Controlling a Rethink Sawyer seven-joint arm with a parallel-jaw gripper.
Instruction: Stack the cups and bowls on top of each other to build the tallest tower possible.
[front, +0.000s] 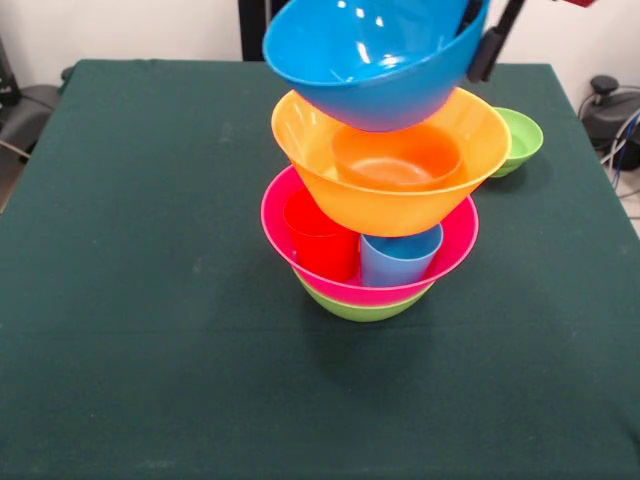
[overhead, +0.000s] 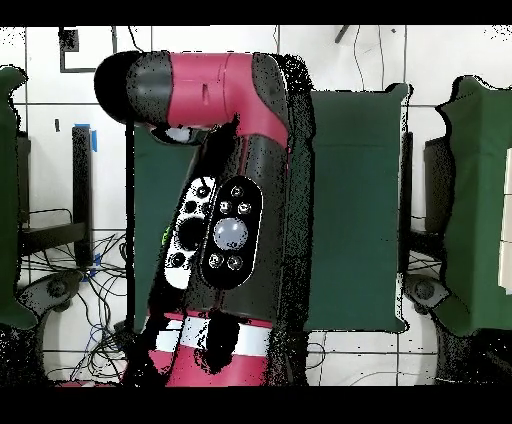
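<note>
Stacking is well along, as far as I can judge. The tower (front: 372, 230) stands on the green table (front: 130, 300) directly beneath my gripper (front: 486, 45): a medium green bowl (front: 362, 308) at the bottom, the large pink bowl (front: 455, 245) nested in it, a red cup (front: 320, 240) and a light blue cup (front: 398, 258) standing side by side inside the pink one, and the yellow-orange bowl (front: 400, 195) resting on those cups with the small orange bowl (front: 398, 158) sitting in it.

My gripper holds the medium blue bowl (front: 375, 65) by its rim, clamped on the edge, with the bowl tilted so its opening faces the front camera. Its underside hangs just above the orange bowl; I cannot tell whether they touch yet.

Beyond the tower, lower than my gripper and a little out to the side of it, a small green bowl (front: 518, 140) sits alone on the table, partly hidden behind the yellow-orange rim.

So I count six pieces placed and one in hand. What remains, by my reckoning, is to level and seat the blue bowl, then fetch the small green bowl. I see no yellow cup or small blue bowl in either view. From overhead my arm (overhead: 225, 180) covers the tower entirely, so that view adds nothing about the pile.
</note>
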